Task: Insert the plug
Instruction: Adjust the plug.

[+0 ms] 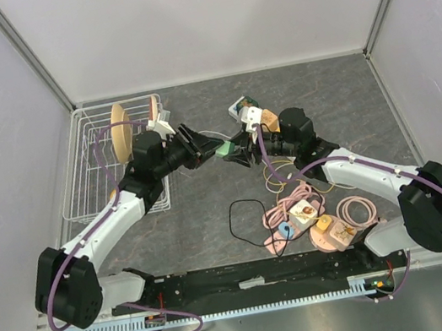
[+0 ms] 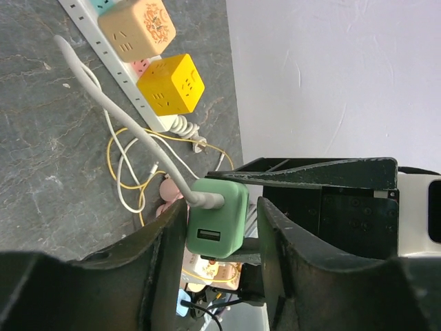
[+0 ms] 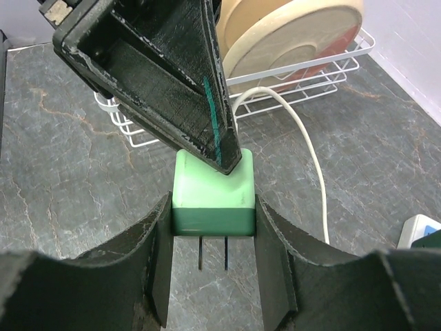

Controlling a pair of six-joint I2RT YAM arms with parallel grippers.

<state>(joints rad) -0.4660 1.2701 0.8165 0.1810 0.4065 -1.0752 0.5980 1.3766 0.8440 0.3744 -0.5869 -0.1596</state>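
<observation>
The black right gripper (image 3: 212, 231) clamps the mint-green cube plug (image 3: 212, 189), prongs (image 3: 200, 254) bare. The left gripper (image 2: 222, 219) flanks it narrowly, grip unclear; confirm that hold before releasing.

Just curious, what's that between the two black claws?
A mint-green plug, pinched by the right claw and flanked by the left claw; the wrist views show it best.

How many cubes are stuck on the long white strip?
2. A tan cube and a yellow cube sit side by side on the strip, the yellow one nearer its cord end. A teal bit at the picture's edge may be a third.
</observation>
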